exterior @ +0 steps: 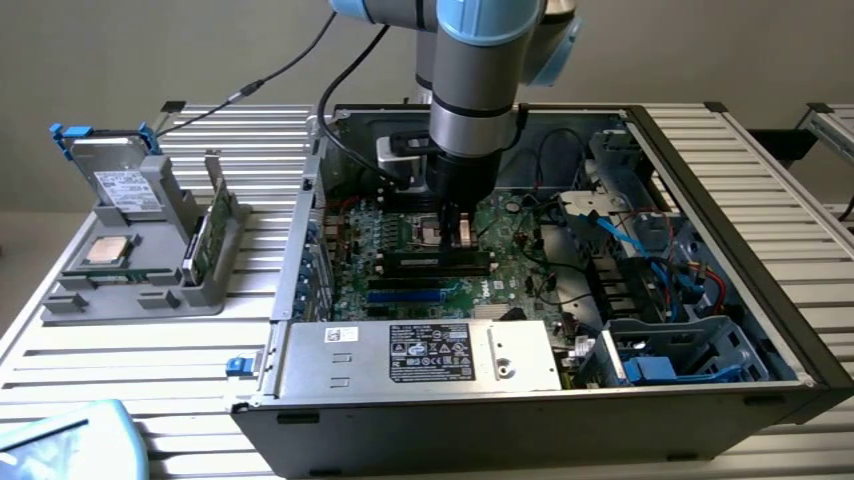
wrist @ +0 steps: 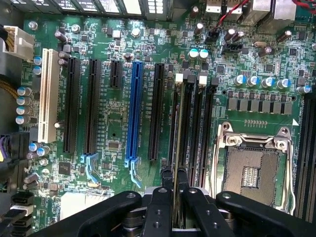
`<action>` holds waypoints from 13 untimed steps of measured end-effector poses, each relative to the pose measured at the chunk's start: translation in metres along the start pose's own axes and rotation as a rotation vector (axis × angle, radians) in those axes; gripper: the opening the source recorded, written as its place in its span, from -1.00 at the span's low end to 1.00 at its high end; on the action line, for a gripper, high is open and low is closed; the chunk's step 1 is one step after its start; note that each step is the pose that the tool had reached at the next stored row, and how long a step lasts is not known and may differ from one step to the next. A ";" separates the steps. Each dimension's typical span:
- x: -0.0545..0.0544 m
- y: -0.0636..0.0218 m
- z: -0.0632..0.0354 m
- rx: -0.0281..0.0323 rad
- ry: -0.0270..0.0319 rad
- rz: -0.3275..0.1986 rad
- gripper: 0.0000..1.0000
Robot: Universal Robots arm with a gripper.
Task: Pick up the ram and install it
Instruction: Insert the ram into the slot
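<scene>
The gripper (exterior: 454, 222) is seen lowered inside the PC case (exterior: 747, 200), above the mobo (exterior: 400, 245). In the wrist view its fingers (wrist: 159, 207) are drawn nearly together, clamped on the ram (wrist: 178, 123). The ram is held edge-on over the black memory slots (wrist: 205, 128), beside the CPU socket (wrist: 254, 170). Probably it isn't seated yet; contact w/ a slot can't be made out.

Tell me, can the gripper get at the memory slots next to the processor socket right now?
Probably yes. The gripper, shut on the ram, hangs right over the black memory slots, the stick edge-on along them. No cable or card crosses that stretch of the motherboard.
</scene>
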State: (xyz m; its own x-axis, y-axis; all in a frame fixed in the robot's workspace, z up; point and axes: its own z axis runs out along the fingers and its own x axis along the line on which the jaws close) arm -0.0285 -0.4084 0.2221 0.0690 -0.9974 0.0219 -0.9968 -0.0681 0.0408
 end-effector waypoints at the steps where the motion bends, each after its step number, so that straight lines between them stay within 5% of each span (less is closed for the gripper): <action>1: 0.000 0.0000 0.0003 0.0000 0.0004 0.000 -0.73; 13: -0.001 -0.0002 0.0031 -0.0004 0.0045 0.000 -0.73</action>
State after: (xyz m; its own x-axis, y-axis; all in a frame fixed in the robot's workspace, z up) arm -0.0286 -0.4072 0.2190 0.0690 -0.9973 0.0264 -0.9968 -0.0679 0.0412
